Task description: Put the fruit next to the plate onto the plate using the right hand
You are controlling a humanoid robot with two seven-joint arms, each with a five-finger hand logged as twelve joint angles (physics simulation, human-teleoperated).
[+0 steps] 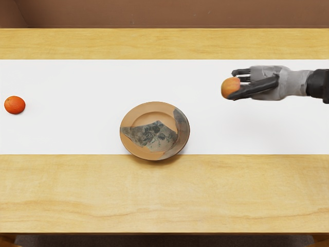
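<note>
1. the right hand (267,82) reaches in from the right edge, its fingers (241,73) curled round a small orange-yellow fruit (230,87); the fruit sits out at the fingertips, not deep in the palm; whether it hangs clear of the surface i cannot tell.
2. the step in hand looks to be the carry to the plate; with so shallow a hold i judge a smooth leftward sweep safest, the squeeze kept even, since a round fruit may slip out.
3. the plate (148,117) lies on the white runner (77,128), well apart from the hand, to the left and nearer the camera; aim for its shallow middle and lower before loosening, lest the fruit roll over the rim.
4. a redder second fruit (14,104) lies at the runner's far left, well apart from the plate; best left alone.
5. the wooden table (164,195) bears it all; the left arm is out of view.
</note>
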